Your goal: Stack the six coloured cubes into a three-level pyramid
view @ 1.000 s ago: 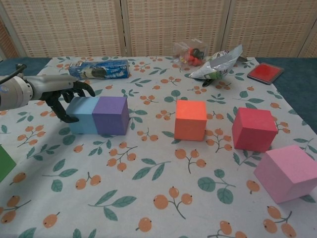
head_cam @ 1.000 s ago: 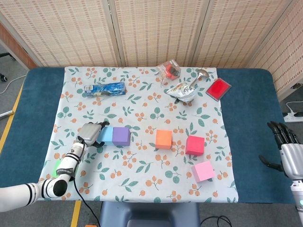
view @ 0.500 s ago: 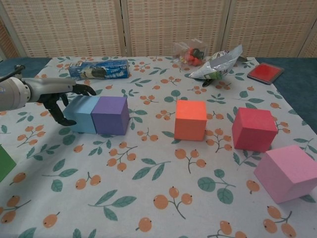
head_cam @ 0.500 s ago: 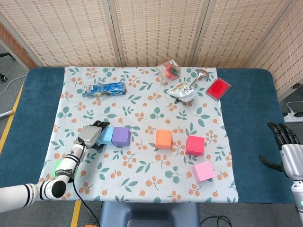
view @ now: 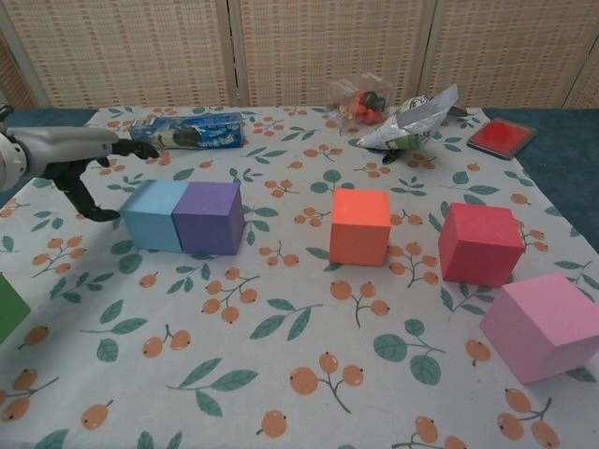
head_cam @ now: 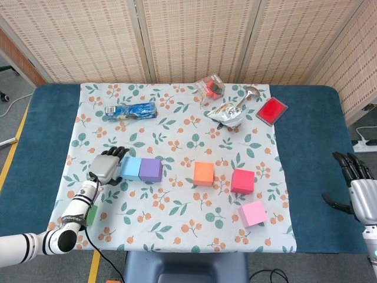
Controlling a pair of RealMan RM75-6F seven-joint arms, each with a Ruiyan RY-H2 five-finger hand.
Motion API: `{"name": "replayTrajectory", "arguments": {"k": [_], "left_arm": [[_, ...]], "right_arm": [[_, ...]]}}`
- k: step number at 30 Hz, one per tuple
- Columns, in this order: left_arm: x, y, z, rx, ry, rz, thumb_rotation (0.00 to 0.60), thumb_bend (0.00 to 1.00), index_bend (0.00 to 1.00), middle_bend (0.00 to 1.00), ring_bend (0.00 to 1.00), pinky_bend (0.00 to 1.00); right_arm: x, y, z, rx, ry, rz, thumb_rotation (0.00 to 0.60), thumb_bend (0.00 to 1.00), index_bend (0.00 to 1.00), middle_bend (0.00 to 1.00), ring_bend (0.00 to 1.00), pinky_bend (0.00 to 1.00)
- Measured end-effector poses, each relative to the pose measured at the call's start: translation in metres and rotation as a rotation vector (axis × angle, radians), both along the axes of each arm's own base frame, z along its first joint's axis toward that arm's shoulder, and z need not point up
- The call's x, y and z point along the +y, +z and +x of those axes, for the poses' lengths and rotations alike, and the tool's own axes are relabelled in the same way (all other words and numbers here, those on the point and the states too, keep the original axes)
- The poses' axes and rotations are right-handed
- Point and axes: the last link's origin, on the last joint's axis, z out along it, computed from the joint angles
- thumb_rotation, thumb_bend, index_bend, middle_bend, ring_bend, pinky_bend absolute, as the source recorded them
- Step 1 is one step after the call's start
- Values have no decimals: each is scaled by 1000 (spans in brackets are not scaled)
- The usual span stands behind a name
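Six cubes are counted, none stacked, all on the floral tablecloth (head_cam: pixel 177 127). The light blue cube (head_cam: pixel 130 168) and purple cube (head_cam: pixel 151 170) are set touching side by side, blue on the left; this pair is taken as landmark. The orange cube (head_cam: pixel 204 173) is seen to the right of the pair with a gap, the red cube (head_cam: pixel 242 181) further right, and the pink cube (head_cam: pixel 253 213) right and nearer the front edge, turned askew. The green cube (view: pixel 9 307) is found left and nearer than the pair, cut by the frame edge in the chest view and partly hidden behind the forearm in the head view.

One left hand (head_cam: pixel 106 165) is seen just left of the blue cube, fingers spread, nothing held; a gap to the cube is shown in the chest view. One right hand (head_cam: pixel 355 180) is seen far right of the pair, off the cloth over the blue table (head_cam: pixel 306 147), fingers apart and empty.

Behind the pair: one blue packet (head_cam: pixel 131 110), one clear bag of small items (head_cam: pixel 211 86), one silver pouch (head_cam: pixel 226 113), one spoon (head_cam: pixel 249 94), one flat red box (head_cam: pixel 271 111).

Compared with a second ago, the left hand was open at the blue cube's left side; it is now withdrawn to the left and opened wider. Cubes are unchanged in place. The right hand is unmoved.
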Motion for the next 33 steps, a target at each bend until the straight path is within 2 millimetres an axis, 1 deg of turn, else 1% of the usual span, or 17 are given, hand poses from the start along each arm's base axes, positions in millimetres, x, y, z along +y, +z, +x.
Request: {"name": "replayTrajectory", "arguments": {"k": [5, 8, 10, 15, 19, 24, 33], "left_arm": [[7, 10, -16, 61, -17, 71, 600, 344, 41, 12, 0, 63], [13, 8, -23, 75, -16, 80, 600, 341, 39, 4, 0, 55], [18, 3, -25, 70, -16, 73, 600, 339, 39, 3, 0, 52], [26, -13, -21, 35, -21, 37, 600, 337, 39, 2, 0, 51], [29, -19, -15, 10, -29, 14, 600, 337, 39, 3, 0, 52], [30, -23, -11, 1, -39, 0, 600, 334, 39, 3, 0, 52], [29, -23, -12, 7, -29, -6, 600, 332, 38, 0, 0, 52]], "right_arm": [[-1, -2, 1, -1, 2, 4, 600, 8, 0, 85, 33, 108], [-1, -3, 2, 2, 3, 4, 600, 9, 0, 85, 33, 108], [-2, -3, 3, 4, 2, 5, 600, 10, 0, 85, 33, 108], [-2, -3, 4, 10, -3, 4, 600, 10, 0, 85, 33, 108], [-2, -3, 4, 13, -9, 3, 600, 10, 0, 85, 33, 108], [-1, -2, 4, 13, -12, -1, 600, 11, 0, 85, 33, 108], [-1, -2, 3, 12, -16, 1, 600, 10, 0, 85, 33, 108]]}}
